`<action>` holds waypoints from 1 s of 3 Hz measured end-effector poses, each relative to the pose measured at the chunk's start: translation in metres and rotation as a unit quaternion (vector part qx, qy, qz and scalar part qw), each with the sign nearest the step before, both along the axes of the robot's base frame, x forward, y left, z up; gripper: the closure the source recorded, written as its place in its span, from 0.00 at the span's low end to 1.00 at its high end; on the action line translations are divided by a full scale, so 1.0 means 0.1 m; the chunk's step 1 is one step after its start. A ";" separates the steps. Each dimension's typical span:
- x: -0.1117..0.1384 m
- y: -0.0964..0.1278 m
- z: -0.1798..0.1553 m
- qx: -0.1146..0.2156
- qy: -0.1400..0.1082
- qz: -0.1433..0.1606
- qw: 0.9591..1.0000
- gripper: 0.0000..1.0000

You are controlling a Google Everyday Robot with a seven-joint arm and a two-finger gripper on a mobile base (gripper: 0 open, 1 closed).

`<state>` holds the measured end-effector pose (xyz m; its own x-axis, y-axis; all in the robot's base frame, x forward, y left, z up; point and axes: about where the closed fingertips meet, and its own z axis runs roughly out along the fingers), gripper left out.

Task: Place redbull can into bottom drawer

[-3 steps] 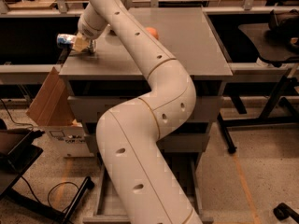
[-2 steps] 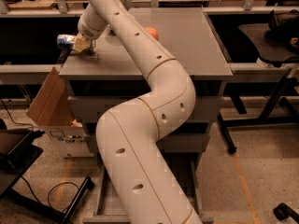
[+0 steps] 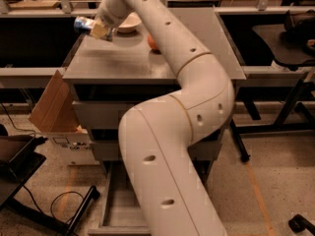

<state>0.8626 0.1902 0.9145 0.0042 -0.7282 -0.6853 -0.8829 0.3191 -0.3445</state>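
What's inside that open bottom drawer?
Only bare grey floor shows in the bottom drawer; the arm hides its right part. The gripper, up over the cabinet, holds the redbull can.

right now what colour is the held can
Blue and silver: redbull can in the gripper above the cabinet's left edge, camera view.

The gripper [image 3: 98,29] is up off the cabinet top [image 3: 123,65] now. A second ago it sat low at the left edge; now it hangs higher and a little further in, over the back-left part. The redbull can [image 3: 81,23] has come up with it, clamped sideways and poking out to the left. The arm [image 3: 197,82] bulges further right at its elbow, which uncovers the cream bowl [image 3: 130,23] just behind the gripper, and more of the open bottom drawer [image 3: 115,210] shows down by the floor.
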 end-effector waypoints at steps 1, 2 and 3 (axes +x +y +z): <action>-0.04 -0.38 0.55 0.058 -0.037 -0.035 0.997 1.00; -0.30 -1.10 1.37 0.136 -0.091 -0.083 0.983 1.00; -0.90 -1.70 2.24 0.209 -0.149 -0.121 0.959 1.00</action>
